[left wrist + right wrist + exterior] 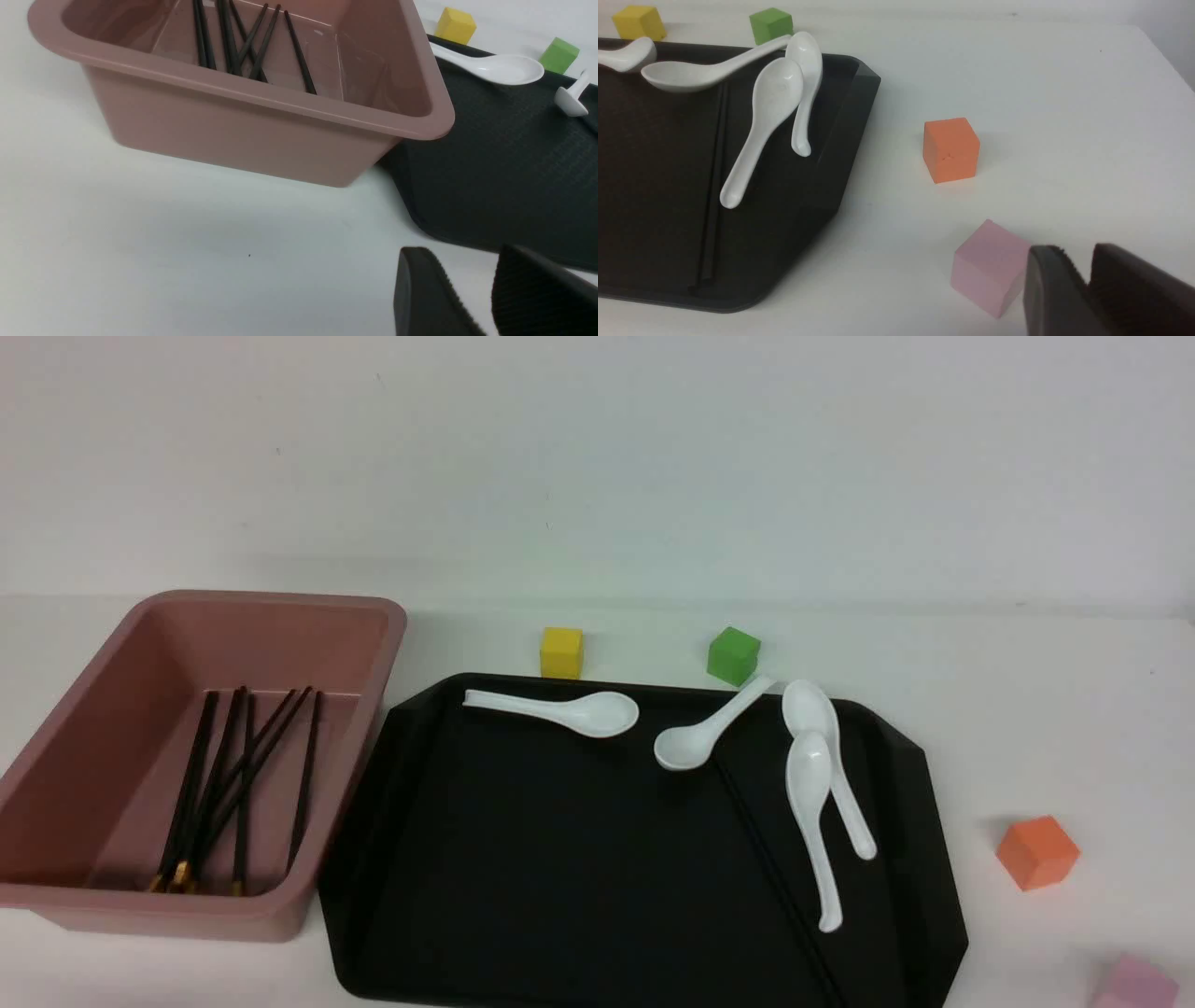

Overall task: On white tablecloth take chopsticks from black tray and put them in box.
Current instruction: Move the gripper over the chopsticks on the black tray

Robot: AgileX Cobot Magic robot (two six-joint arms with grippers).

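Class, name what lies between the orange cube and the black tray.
Nothing: only bare white tablecloth separates the orange cube from the rim of the black tray. The right wrist view shows it best; the front view agrees.

Front camera overlooks the black tray point(560, 859); both low wrist cameras share it.

white tablecloth point(1046, 709): smooth, matt white cover on the worktop
box point(84, 728): dusty-pink plastic, smooth, with a soft sheen
black tray point(560, 859): black plastic, glossy at the rim, fine grainy texture on the floor
chopsticks point(245, 775): black, smooth, slightly shiny, gold-coloured ends
spoons point(808, 770): white, glossy, smooth, material not clear
cubes point(1036, 851): coloured, matt, smooth faces
left hand point(472, 298): black, matt, ribbed on the inner faces
right hand point(1085, 289): the same black ribbed finish
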